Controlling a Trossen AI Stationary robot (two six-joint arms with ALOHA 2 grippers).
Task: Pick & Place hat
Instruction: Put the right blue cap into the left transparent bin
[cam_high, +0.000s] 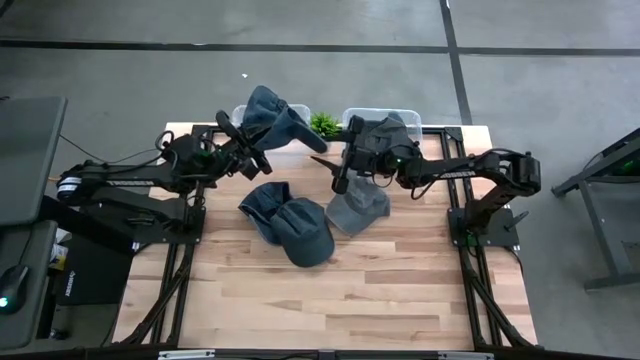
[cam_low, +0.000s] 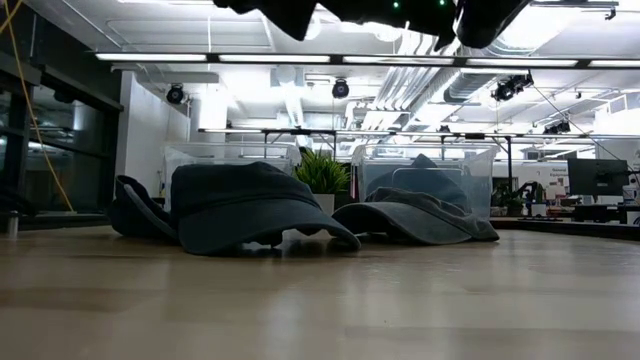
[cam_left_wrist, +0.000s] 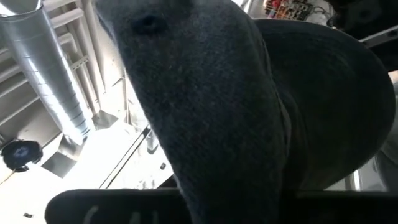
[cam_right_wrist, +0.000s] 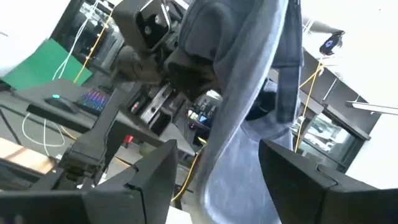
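My left gripper (cam_high: 250, 148) is shut on a blue-grey cap (cam_high: 275, 118), raised above the table's far edge beside the left clear bin (cam_high: 238, 110). In the left wrist view this cap (cam_left_wrist: 236, 112) fills the picture. My right gripper (cam_high: 335, 172) is open, just right of that cap. In the right wrist view its fingers (cam_right_wrist: 146, 180) stand wide apart, with the hanging cap (cam_right_wrist: 242, 124) showing between them farther off. Two blue caps (cam_high: 265, 205) (cam_high: 305, 235) and a grey cap (cam_high: 358, 208) lie on their brims and rims on the table. My left gripper holds the blue-grey cap by its lower edge (cam_high: 258, 135), coming level from the table's left. The cap is lifted clear and stands above the fingers, its brim (cam_high: 300, 128) pointing toward the right arm. The cloth itself hides the place of contact in the left wrist view.
Two clear bins (cam_low: 230, 160) (cam_low: 425, 170) stand at the far edge with a small green plant (cam_low: 322, 172) between them; the right bin holds a dark cap (cam_low: 420, 185). The caps on the table (cam_low: 250, 205) (cam_low: 415, 220) sit mid-table. Bare wood (cam_high: 320, 300) lies toward the near edge.
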